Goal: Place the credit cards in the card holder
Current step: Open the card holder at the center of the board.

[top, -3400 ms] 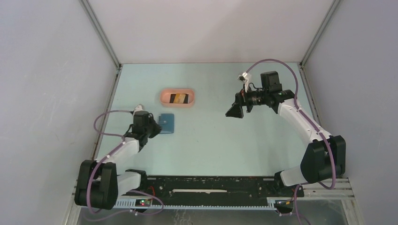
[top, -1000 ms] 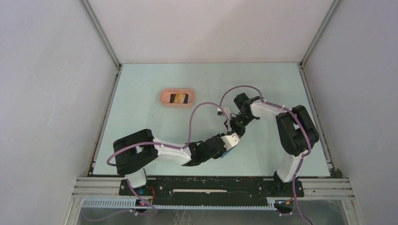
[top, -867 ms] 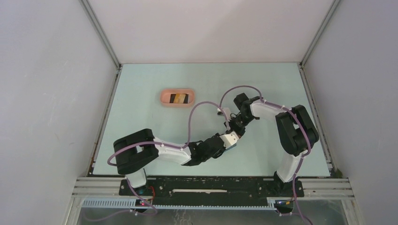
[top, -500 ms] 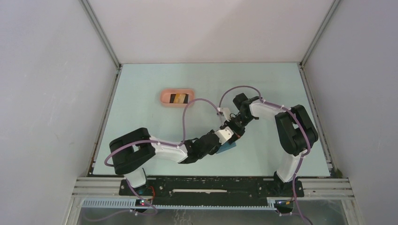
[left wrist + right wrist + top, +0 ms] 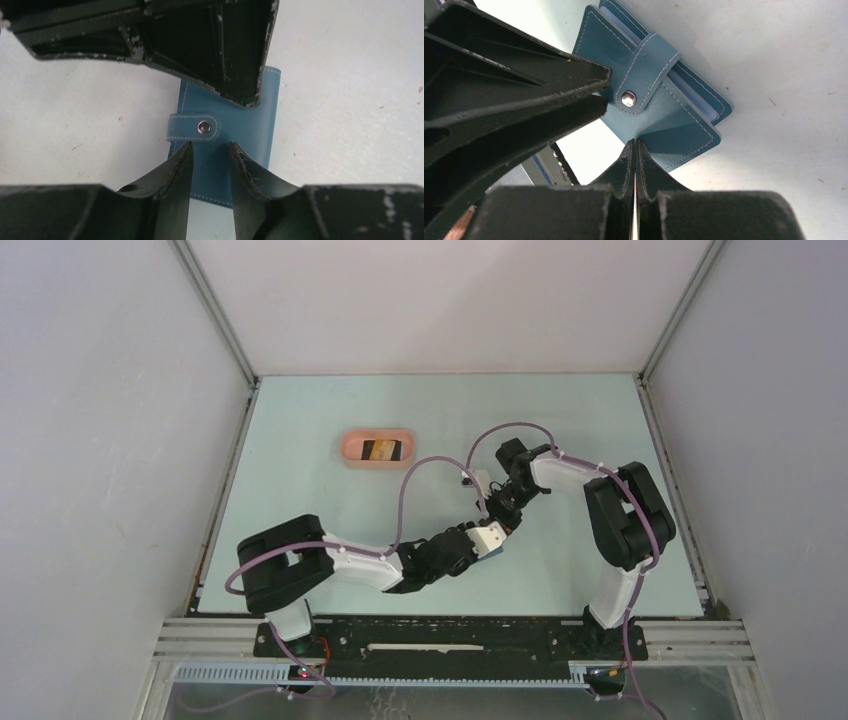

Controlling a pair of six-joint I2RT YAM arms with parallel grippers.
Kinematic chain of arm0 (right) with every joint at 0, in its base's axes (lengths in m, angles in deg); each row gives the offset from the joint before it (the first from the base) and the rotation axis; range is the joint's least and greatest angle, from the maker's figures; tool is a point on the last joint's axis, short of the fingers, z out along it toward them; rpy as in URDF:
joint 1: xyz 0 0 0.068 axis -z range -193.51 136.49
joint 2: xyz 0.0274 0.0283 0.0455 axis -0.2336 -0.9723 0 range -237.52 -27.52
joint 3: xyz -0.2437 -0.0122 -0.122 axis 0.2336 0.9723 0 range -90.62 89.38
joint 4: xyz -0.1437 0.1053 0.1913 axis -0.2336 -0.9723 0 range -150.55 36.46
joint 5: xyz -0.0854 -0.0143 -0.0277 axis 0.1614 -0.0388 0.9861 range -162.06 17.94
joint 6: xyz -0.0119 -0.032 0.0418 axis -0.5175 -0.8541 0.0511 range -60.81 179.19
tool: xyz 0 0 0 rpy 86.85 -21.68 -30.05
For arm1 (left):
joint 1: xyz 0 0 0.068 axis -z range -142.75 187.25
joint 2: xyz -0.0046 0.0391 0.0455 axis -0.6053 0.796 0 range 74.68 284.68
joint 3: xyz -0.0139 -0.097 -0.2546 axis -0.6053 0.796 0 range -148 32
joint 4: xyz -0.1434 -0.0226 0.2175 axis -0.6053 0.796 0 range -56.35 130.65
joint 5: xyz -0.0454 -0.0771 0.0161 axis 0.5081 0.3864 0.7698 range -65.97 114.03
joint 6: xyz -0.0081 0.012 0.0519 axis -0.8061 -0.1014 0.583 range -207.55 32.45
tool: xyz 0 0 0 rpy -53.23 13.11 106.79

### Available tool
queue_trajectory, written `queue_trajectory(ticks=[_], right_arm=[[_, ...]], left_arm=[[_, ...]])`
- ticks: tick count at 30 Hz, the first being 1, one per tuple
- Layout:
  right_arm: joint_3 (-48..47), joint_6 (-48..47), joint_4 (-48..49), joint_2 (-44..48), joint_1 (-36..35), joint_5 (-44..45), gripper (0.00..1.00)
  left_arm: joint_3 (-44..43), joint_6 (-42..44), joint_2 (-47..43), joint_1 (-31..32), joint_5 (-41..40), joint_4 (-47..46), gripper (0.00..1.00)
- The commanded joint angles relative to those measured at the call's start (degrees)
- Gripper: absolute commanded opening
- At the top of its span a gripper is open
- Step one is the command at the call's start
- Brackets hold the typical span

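No legible writing in any view.
Blue wallet (image 5: 674, 117): plain face, pale stitching; strap (image 5: 651, 62) and its metal snap stud (image 5: 628, 98) show no lettering that can be made out, same from the left wrist camera. Cards (image 5: 380, 450) in the pink tray (image 5: 348, 450): dark and tan bands only, too small overhead to read any print.
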Motion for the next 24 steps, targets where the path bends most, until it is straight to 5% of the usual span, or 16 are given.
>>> queue_trajectory(ticks=[1,9,16,24], right_arm=[[-1.19,-0.13,0.14,-0.98,-0.08,1.76,0.0],[-1.23,-0.11,0.04,-1.03,-0.06,1.85,0.0],[-1.19,-0.14,-0.15,-1.38,-0.07,2.1,0.0],[-1.19,0.28,-0.02,-1.55,0.0,3.33,0.0]], left_arm=[[-4.2,1.95,2.57,0.13,-0.43,-0.4,0.39],[-6.64,3.31,5.77,0.01,-2.98,0.53,0.39],[-5.04,0.81,5.78,-1.9,-3.28,1.14,0.02],[-3.1,-2.97,3.32,-4.43,-4.01,0.07,0.0]])
